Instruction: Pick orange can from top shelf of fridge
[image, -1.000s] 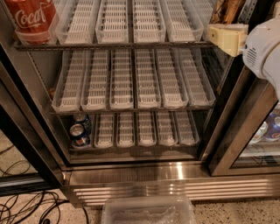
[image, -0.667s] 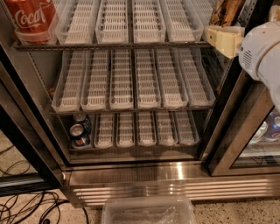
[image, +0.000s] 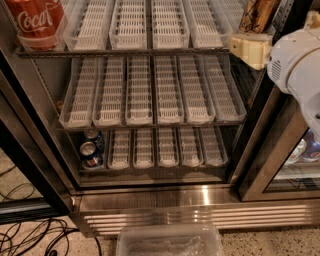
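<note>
The orange can (image: 258, 14), copper-orange with brown streaks, stands at the far right of the top shelf (image: 125, 51), cut off by the top edge of the view. My gripper (image: 250, 50), a cream block on the white arm (image: 295, 70), sits just below and in front of the can at the shelf's right end. Whether it touches the can does not show. A red Coca-Cola can (image: 35, 22) stands at the shelf's far left. The fridge (image: 200, 200) is open, with white slotted trays on three tiers.
Small blue cans (image: 91, 150) stand at the left of the bottom tier. A clear plastic container (image: 170, 242) lies on the floor in front of the steel base. Cables (image: 30, 235) lie at lower left. A glass door frame (image: 265, 150) stands at right.
The cream gripper and the white arm have shifted slightly to the left, towards the shelf's right end. The cans have not moved.
</note>
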